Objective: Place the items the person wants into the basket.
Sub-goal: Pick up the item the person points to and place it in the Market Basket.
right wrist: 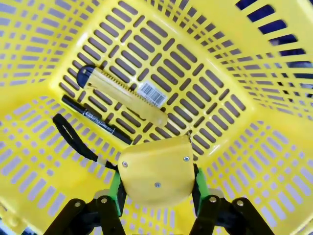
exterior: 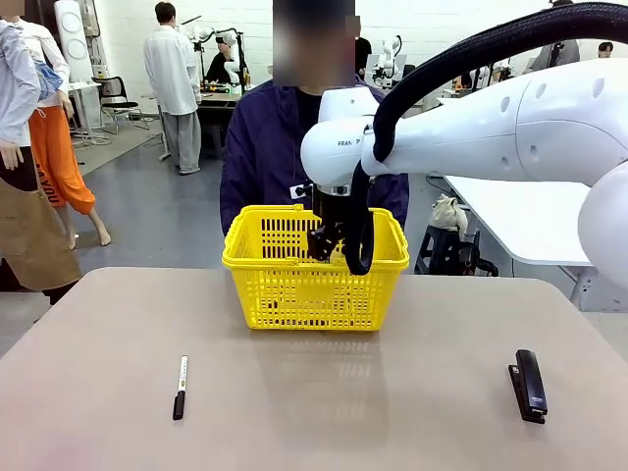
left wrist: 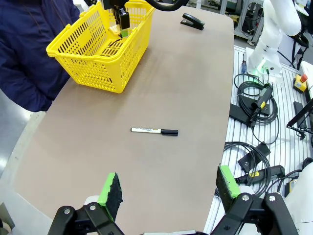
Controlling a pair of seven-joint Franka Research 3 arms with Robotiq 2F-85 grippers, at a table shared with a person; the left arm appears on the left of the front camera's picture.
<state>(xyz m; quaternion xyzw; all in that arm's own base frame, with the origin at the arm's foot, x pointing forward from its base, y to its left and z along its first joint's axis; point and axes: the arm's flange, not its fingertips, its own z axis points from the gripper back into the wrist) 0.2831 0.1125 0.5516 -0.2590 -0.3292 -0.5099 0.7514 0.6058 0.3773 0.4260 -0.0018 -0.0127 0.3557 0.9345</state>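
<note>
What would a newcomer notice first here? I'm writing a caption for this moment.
The bright yellow basket at the table's far middle, with the right gripper reaching down inside it, shut on a yellow tape measure. Below it, a utility knife and a pen already lie on the basket floor.

Front view: right gripper [exterior: 325, 241] sunk in the basket [exterior: 257, 257], fingertips hidden behind its wall; basket contents concealed. Right wrist view: tape measure [right wrist: 157, 170] covers the pads' [right wrist: 115, 192] inner faces; its strap [right wrist: 73, 138] partly hidden behind it; print on pen [right wrist: 95, 120] and knife [right wrist: 122, 94] label illegible. Left wrist view: left gripper [left wrist: 168, 188] bases cut by bottom edge; marker [left wrist: 154, 131] print unreadable.
</note>
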